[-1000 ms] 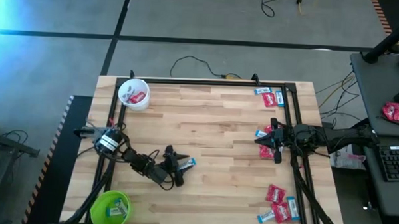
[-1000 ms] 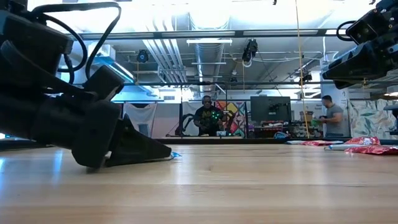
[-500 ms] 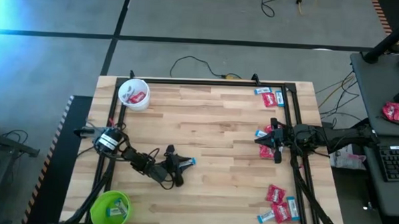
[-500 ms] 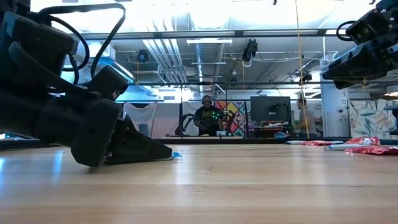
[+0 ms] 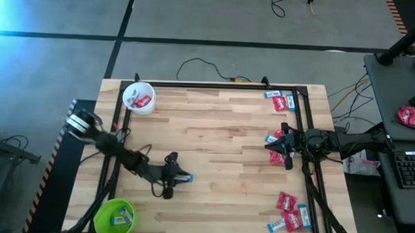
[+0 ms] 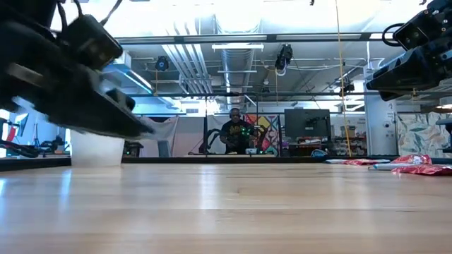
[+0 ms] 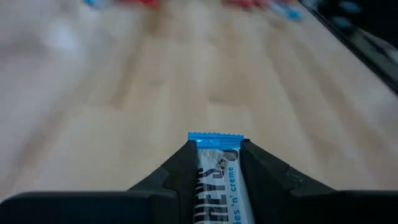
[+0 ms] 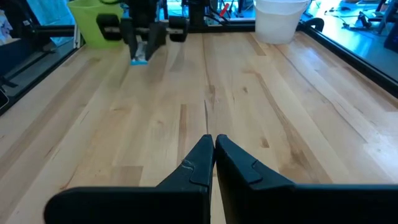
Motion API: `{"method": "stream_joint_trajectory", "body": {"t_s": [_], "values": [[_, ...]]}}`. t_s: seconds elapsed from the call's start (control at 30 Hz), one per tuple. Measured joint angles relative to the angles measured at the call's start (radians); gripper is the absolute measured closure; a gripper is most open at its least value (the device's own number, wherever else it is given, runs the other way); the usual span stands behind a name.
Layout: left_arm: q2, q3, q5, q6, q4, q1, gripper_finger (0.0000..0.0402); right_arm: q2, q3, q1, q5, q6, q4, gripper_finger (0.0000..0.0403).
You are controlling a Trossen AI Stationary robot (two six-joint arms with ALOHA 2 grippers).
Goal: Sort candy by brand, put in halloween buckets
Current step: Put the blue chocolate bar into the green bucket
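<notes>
My left gripper (image 5: 180,176) hangs over the table's near-left part, shut on a light blue and white candy (image 7: 214,177); the right wrist view shows the candy (image 8: 139,55) too. The white bucket (image 5: 139,98), holding red candy, stands at the far left corner. At the near left corner the lime green bucket (image 5: 115,217) holds blue candy. More red and blue candy (image 5: 290,216) lies along the right side. My right gripper (image 8: 214,144) waits shut at the right edge, above the wood. My left gripper pinches the candy by its two long sides (image 7: 200,167) between its two fingers. The candy lies along the fingers, and its blue crimped end (image 7: 215,138) pokes out past the fingertips. The fingers slant down toward the table's right. The candy is clear of the table.
Further candy lies at the far right (image 5: 281,102) and under my right gripper (image 5: 277,155). A black frame rail (image 5: 215,84) runs along the table's far side. Bare wood spreads across the middle (image 5: 227,152). People stand in the room beyond.
My left gripper has risen off the table with the candy and drawn a little toward the left edge, tipping from steeply down to a shallower slant. The candy, earlier on the wood at the fingertips, is now lifted clear.
</notes>
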Motion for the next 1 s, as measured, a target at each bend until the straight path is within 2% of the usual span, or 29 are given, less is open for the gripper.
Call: {"method": "stream_joint_trajectory", "body": {"t_s": [0.13, 0.3, 0.47, 0.57, 0.7, 0.77, 0.9, 1.0], "values": [[-0.234, 0.046, 0.158, -0.125, -0.270, -0.015, 0.0308, 0.000, 0.000, 0.000, 0.000, 0.000, 0.000, 0.0394], [-0.458, 0.219, 0.362, -0.286, -0.781, -0.093, 0.0308, 0.001, 0.000, 0.000, 0.000, 0.000, 0.000, 0.0394], [-0.522, 0.451, 0.358, -0.492, -1.265, -0.258, 0.0308, 0.000, 0.000, 0.000, 0.000, 0.000, 0.000, 0.0394], [-0.517, 0.553, 0.312, -0.635, -1.356, -0.375, 0.0308, 0.000, 0.000, 0.000, 0.000, 0.000, 0.001, 0.0394], [-0.471, 0.612, 0.181, -0.779, -1.361, -0.532, 0.0308, 0.000, 0.000, 0.000, 0.000, 0.000, 0.000, 0.0394], [-0.440, 0.625, 0.155, -0.887, -1.358, -0.588, 0.0308, 0.000, 0.000, 0.000, 0.000, 0.000, 0.000, 0.0394], [-0.364, 0.612, 0.159, -1.141, -1.389, -0.638, 0.0307, 0.000, 0.000, 0.000, 0.000, 0.000, 0.000, 0.0394], [-0.297, 0.610, 0.242, -1.252, -1.415, -0.637, 0.0301, 0.000, 0.000, 0.000, 0.000, 0.000, 0.000, 0.0394]]}}
